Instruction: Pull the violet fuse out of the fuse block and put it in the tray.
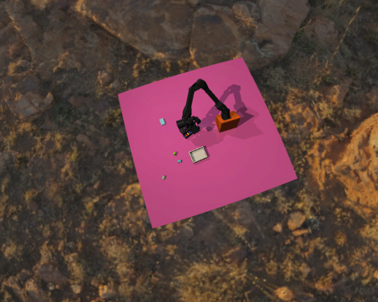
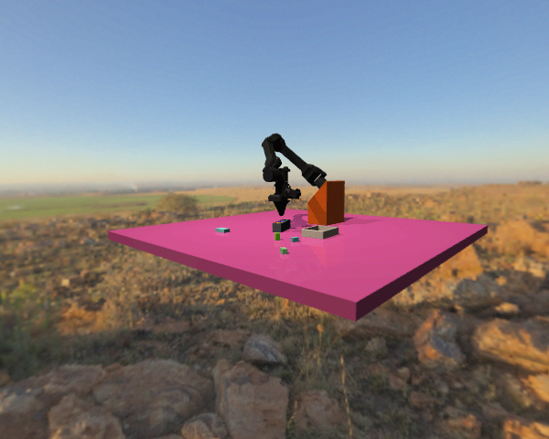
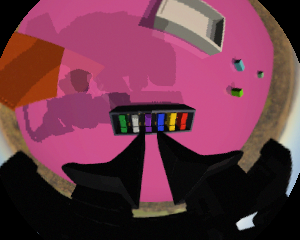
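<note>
The black tool (image 2: 281, 213) (image 3: 150, 134) hangs point-down just above the fuse block (image 2: 280, 227) (image 3: 190, 130), its fingers a little way open, a narrow gap between them and nothing gripped. And there's the violet fuse (image 3: 148, 122), seated in the block, third in the row: green, white, violet, then blue, yellow and red. From the wrist, the fingertips line up close to the violet one and its blue neighbour (image 3: 161, 122). The tray (image 1: 191, 156) (image 2: 319, 234) (image 3: 189, 41) sits near the block on the pink table (image 1: 234, 168) (image 2: 340, 269) (image 3: 210, 75), no fuse inside it. Beyond the block, a small lime-green piece (image 1: 174, 153) (image 2: 277, 236) (image 3: 237, 92) stands near a little blue one (image 1: 179, 161) (image 2: 295, 239) (image 3: 239, 65), and the arm reaches over from its orange pedestal (image 1: 230, 126) (image 2: 335, 203) (image 3: 37, 70).
</note>
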You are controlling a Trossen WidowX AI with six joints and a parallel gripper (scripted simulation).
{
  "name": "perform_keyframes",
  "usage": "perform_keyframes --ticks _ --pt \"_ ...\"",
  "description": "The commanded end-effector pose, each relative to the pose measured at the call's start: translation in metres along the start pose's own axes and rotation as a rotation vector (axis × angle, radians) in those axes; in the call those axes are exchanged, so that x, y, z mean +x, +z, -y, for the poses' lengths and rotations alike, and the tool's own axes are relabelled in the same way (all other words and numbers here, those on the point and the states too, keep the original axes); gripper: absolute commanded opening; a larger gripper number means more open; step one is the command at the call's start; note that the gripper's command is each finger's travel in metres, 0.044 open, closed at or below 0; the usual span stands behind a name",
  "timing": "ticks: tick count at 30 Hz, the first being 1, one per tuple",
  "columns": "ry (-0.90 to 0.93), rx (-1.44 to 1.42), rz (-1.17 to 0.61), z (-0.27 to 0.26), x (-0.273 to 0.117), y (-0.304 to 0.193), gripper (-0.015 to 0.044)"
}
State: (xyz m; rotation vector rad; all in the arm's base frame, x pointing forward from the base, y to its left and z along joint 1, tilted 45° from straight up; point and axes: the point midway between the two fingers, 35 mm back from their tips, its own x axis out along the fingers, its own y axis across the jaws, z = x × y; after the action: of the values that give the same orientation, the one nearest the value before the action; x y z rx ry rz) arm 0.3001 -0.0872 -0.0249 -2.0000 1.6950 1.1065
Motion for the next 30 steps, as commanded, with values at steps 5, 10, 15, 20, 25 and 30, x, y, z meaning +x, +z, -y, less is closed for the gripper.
perform_keyframes --ticks 5,10,15,20,25,30 --pt "0.005 -0.011 0.004 -0.001 0.009 0.002 0.0073" --pt "0.005 -0.011 0.004 -0.001 0.014 0.002 0.0073" --pt "0.005 -0.011 0.004 -0.002 0.019 0.002 0.0073" --pt "0.006 -0.011 0.003 -0.002 0.021 0.002 0.0073" --pt "0.006 -0.011 0.003 -0.002 0.021 0.002 0.0073" --pt "0.006 -0.011 0.003 -0.002 0.021 0.002 0.0073"
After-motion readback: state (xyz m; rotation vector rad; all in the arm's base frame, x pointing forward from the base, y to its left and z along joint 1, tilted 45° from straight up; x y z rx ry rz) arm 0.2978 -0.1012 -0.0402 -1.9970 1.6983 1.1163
